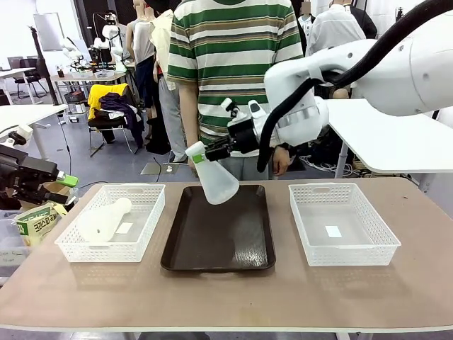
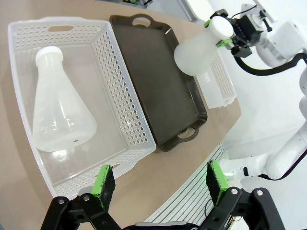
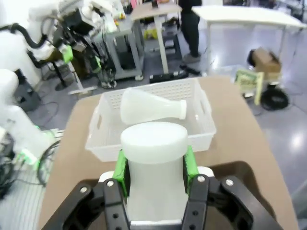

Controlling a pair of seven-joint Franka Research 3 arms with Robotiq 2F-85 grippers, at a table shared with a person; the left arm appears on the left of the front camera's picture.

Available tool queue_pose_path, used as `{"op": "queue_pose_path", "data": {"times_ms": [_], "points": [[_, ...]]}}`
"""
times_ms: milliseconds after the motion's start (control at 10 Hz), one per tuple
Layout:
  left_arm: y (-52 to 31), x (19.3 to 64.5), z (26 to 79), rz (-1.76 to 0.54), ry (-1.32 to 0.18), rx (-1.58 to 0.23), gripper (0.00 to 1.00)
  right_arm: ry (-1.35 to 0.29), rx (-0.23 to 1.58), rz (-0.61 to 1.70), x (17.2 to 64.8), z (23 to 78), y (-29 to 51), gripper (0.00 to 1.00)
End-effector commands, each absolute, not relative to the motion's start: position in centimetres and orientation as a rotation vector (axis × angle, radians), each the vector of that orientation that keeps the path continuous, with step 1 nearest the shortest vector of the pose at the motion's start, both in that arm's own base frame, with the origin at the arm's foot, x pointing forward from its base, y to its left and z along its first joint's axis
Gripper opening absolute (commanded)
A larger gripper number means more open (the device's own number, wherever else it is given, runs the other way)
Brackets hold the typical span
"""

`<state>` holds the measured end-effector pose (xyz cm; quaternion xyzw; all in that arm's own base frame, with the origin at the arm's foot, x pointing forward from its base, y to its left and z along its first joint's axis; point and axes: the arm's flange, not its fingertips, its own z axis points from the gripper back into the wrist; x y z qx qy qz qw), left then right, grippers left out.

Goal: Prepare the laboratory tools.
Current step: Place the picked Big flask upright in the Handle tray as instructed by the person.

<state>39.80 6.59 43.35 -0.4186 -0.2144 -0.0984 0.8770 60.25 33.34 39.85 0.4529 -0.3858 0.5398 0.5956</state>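
The right gripper [image 1: 201, 151] is clamped on the neck of one flask [image 1: 216, 181], with a green pad on each side just below the mouth. The flask hangs tilted in the air above the far end of the dark tray [image 1: 212, 263]. Its wide base is lowest and, as far as I can tell, touches nothing. The other flask [image 1: 103, 219] lies on its side in the left basket [image 1: 145, 234]. The left gripper [image 2: 159, 181] hovers near that basket's corner, fingers spread wide with nothing between them.

From where I stand, the worry is the hold itself. The neck looks smooth and the bulk of the flask sits well below the pads, so I'd guess a quick swing or a sudden stop could make it pivot or slide out. If it is lowered at this slant, it would meet the tray on one edge of its base, and letting go then could tip it over or send it rolling against the rim.

The person [image 1: 226, 57] stands close behind the tray (right where the arm is reaching), so a wide sweep could brush them. The lying flask is a second risk. It is round and loose, so it may roll away from a finger, and the basket wall leaves little room for open fingers.
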Motion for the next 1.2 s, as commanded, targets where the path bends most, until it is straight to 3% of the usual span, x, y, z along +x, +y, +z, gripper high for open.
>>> {"op": "queue_pose_path", "data": {"times_ms": [0, 200, 400, 1100], "points": [[6.7, 39.8, 43.3, -0.209, -0.461, -0.892, 1.0, -1.034, 1.084, 1.284, 60.4, 37.9, 33.0, 0.0], [6.7, 39.8, 43.3, -0.209, -0.461, -0.892, 1.0, -1.138, 1.044, 1.315, 61.5, 36.2, 32.6, 0.0], [6.7, 39.8, 43.3, -0.209, -0.461, -0.892, 1.0, -1.121, 0.99, 1.373, 62.5, 34.0, 32.8, 0.0], [6.7, 39.8, 43.3, -0.209, -0.461, -0.892, 1.0, -1.23, 1.149, 1.281, 64.6, 31.0, 33.9, 0.0]]}}
